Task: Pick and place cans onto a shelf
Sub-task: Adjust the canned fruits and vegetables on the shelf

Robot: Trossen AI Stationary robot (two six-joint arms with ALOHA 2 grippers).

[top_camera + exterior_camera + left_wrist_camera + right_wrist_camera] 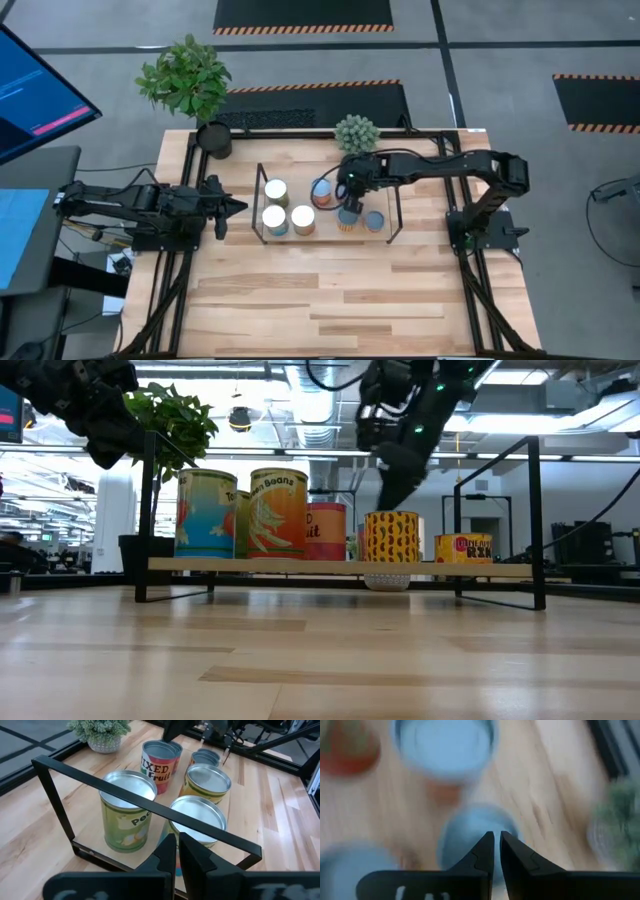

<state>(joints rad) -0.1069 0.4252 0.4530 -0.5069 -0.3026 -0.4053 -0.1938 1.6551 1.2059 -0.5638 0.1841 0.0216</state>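
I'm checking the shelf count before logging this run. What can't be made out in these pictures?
- Total cans: the right gripper covers part of the shelf in the high view.
- Low view: front cans hide those behind; the mixed fruit can is partly covered.
- Right wrist view: blurred, so the can beyond the fingers has no readable label.
- Left wrist view: the shelf's wire frame crosses the near cans.

Left arm is held raised at the bench's left side, left claw point(238, 208) closed. Right arm reaches inward from the right, wrist angled downward, right claw point(496, 840) nearly closed.
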